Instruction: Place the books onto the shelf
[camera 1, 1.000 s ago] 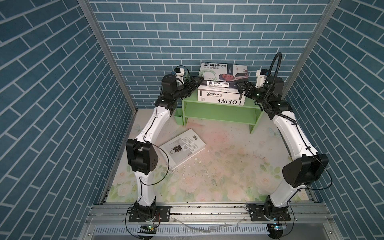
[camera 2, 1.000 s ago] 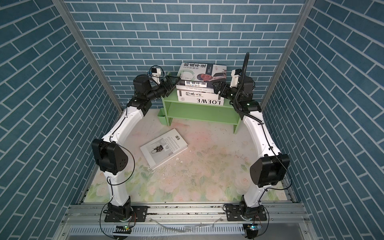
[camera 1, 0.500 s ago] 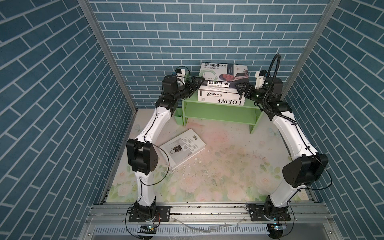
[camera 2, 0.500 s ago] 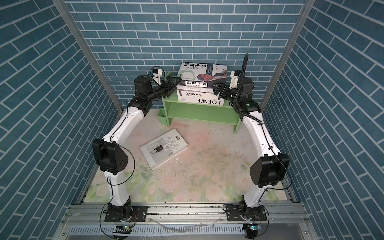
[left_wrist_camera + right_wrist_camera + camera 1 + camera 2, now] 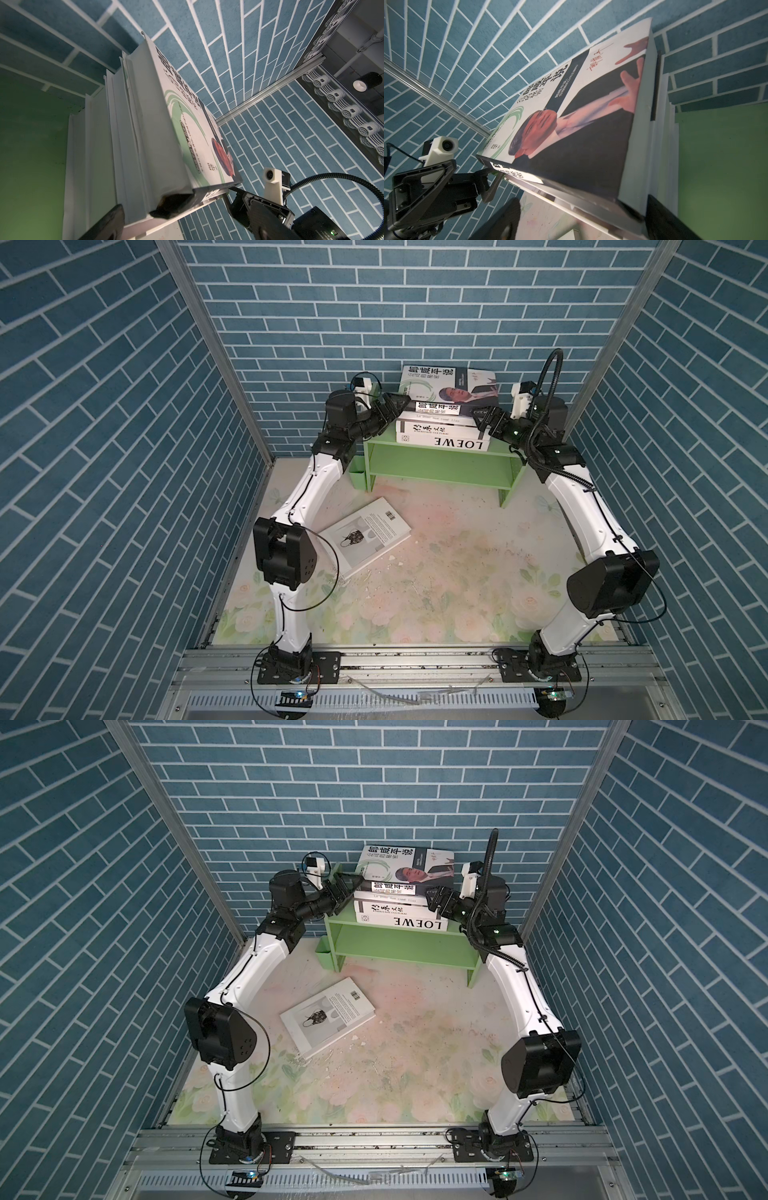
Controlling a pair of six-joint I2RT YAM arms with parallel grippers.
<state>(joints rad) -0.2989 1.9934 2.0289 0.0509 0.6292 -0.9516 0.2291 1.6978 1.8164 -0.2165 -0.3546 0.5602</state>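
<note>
Several books (image 5: 442, 438) lie stacked flat on top of the light green shelf (image 5: 436, 466) in both top views. The portrait-cover book (image 5: 449, 383) (image 5: 405, 863) is uppermost, its far edge against the brick wall. My left gripper (image 5: 395, 406) (image 5: 353, 884) is open at the stack's left end. In the left wrist view it (image 5: 143, 216) straddles the white page edges. My right gripper (image 5: 482, 418) (image 5: 434, 896) is open at the right end. In the right wrist view it (image 5: 583, 218) spans the portrait book's (image 5: 581, 128) corner. Another white book (image 5: 365, 535) (image 5: 328, 1015) lies flat on the floor.
A small green cup (image 5: 357, 477) hangs at the shelf's left side. Blue brick walls close in the back and both sides. The flowered floor mat (image 5: 457, 572) carries scattered crumbs. The shelf's lower tier (image 5: 436, 485) holds nothing.
</note>
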